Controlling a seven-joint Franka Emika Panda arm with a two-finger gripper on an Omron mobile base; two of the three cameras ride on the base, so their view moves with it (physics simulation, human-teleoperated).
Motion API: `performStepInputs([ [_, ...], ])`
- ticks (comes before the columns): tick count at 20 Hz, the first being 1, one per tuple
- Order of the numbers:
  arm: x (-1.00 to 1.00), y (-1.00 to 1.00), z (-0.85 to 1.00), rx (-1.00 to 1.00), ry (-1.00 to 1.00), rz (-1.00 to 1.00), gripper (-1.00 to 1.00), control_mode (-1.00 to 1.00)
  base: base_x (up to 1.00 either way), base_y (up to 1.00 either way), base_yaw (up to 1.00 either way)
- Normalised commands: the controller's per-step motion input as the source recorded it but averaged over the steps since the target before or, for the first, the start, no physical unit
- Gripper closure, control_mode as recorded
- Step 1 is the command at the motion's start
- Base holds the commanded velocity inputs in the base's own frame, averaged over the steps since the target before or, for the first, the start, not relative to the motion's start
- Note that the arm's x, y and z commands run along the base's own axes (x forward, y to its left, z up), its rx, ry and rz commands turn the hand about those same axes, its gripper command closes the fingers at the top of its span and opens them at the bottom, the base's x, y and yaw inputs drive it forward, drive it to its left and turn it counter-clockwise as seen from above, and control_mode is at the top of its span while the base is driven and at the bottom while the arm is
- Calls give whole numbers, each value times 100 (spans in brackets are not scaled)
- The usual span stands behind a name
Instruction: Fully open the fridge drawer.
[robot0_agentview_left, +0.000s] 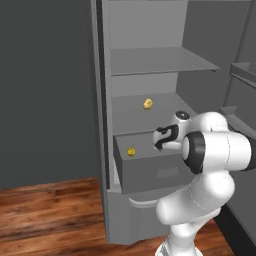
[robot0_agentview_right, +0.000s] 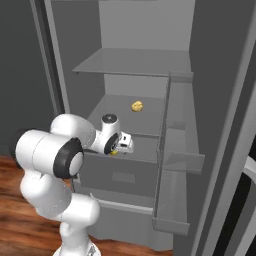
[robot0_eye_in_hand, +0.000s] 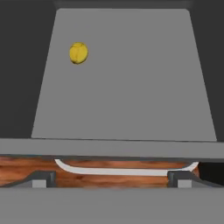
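From the hand view, the gripper looks straight down over the front wall of the fridge drawer, its two dark finger tips standing well apart and holding nothing, with a pale curved handle and wooden floor showing below that wall. Both base views show the drawer partly pulled out beneath the lower shelf, open floor in front of it. A yellow fruit lies inside the drawer, another on the shelf behind; the arm hides the drawer's right part.
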Motion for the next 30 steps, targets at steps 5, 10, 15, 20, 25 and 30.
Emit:
performStepInputs([
  [5,36,0,-19,0,0,0,-100,-100,0,0,0],
  [10,25,-1,-20,0,0,0,-100,-100,0,0,0],
  [15,3,-8,-27,0,0,0,-100,-100,0,0,0],
  [20,-2,-14,-27,0,1,0,-100,-100,0,0,0],
  [25,-45,-21,-18,0,9,-1,-100,-100,0,0,0],
  [30,-82,-28,-14,0,9,-3,-100,-100,0,0,0],
])
